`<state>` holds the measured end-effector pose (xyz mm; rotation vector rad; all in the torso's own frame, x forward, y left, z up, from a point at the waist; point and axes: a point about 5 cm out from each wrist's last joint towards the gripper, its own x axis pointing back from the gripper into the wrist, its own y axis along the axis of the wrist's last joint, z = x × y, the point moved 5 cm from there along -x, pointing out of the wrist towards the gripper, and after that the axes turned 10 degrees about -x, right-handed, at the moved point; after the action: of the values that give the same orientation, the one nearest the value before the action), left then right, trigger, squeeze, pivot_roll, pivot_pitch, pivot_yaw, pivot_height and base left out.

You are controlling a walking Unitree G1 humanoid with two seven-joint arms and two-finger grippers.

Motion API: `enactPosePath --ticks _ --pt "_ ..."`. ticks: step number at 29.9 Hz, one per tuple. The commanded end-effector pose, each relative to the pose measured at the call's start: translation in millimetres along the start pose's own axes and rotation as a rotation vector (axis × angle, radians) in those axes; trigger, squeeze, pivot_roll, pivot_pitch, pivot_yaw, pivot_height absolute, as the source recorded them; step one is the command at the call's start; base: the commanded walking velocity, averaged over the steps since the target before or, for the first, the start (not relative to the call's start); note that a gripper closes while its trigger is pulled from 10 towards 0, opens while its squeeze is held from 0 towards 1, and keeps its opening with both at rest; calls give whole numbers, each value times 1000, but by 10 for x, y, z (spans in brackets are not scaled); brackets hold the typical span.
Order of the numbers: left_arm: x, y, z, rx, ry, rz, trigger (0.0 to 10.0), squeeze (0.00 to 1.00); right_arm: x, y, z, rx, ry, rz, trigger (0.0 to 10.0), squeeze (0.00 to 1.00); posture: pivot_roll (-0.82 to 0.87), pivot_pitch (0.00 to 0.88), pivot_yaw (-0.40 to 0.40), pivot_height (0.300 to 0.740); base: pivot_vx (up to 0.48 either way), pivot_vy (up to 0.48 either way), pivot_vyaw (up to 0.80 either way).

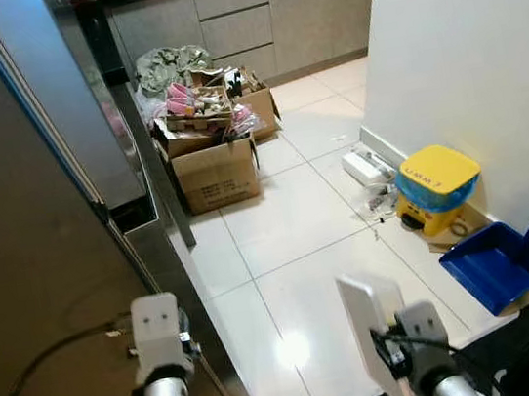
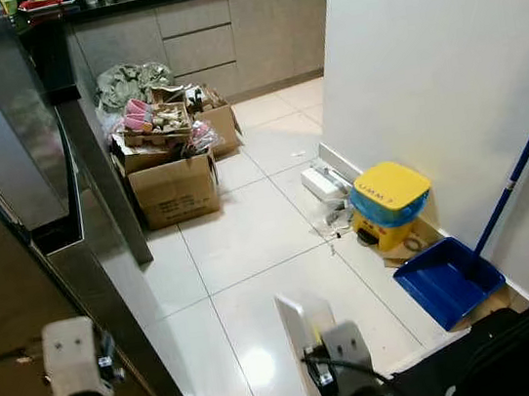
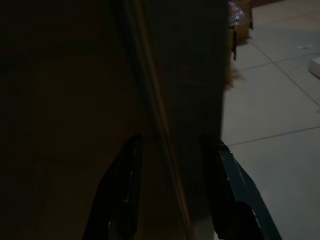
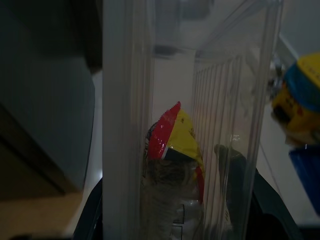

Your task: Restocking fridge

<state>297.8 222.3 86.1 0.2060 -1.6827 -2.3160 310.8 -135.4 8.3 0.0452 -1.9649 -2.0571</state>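
Pale glossy floor tiles [image 1: 287,215] are spreading out ahead, with a dark fridge door [image 1: 24,242] standing on the robot's left. Between the right gripper's [image 4: 172,220] fingers a clear plastic bin [image 4: 200,125] is sitting, its walls rising straight ahead of the wrist; the fingers are clamping on it, one dark finger [image 4: 227,170] showing through the clear wall. Inside the bin, just ahead of the gripper, a red and yellow packet [image 4: 172,150] is standing (its printing is too blurred to read). From the head camera the bin is showing as a pale slab [image 1: 375,335] just above the right wrist. The left gripper [image 3: 170,185] is hovering low against the fridge door, its two fingers spread apart with the door's edge running between them. Beyond both grippers, cardboard boxes [image 1: 212,161] full of clutter are sitting near the fridge. Off to the right gripper's side, a yellow bucket [image 1: 436,189] and a blue dustpan [image 1: 496,264] are resting beside the white wall [image 1: 471,51].
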Motion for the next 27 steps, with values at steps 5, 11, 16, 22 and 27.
enactPosePath --ticks 5,11,16,22,27 --pt "208 27 100 -20 -69 3 0 0 49 -107 17 -15 2 38 10000 0 -61 121 31 736 0 0 0" --pt "231 149 49 0 -71 -9 0 0 76 -141 25 -21 -4 58 10000 0 -58 115 31 736 0 0 0" --pt "92 296 -78 35 -84 -24 10000 0 64 -127 23 -17 -8 57 10000 0 -68 108 34 736 0 0 0" --pt "-70 468 -55 26 -28 -35 10000 0 55 -104 2 -18 -19 51 10000 0 -79 102 39 736 0 0 0" --pt "-121 580 6 38 0 -52 10000 0 61 -110 5 -22 -22 54 10000 0 -77 100 44 736 0 0 0"
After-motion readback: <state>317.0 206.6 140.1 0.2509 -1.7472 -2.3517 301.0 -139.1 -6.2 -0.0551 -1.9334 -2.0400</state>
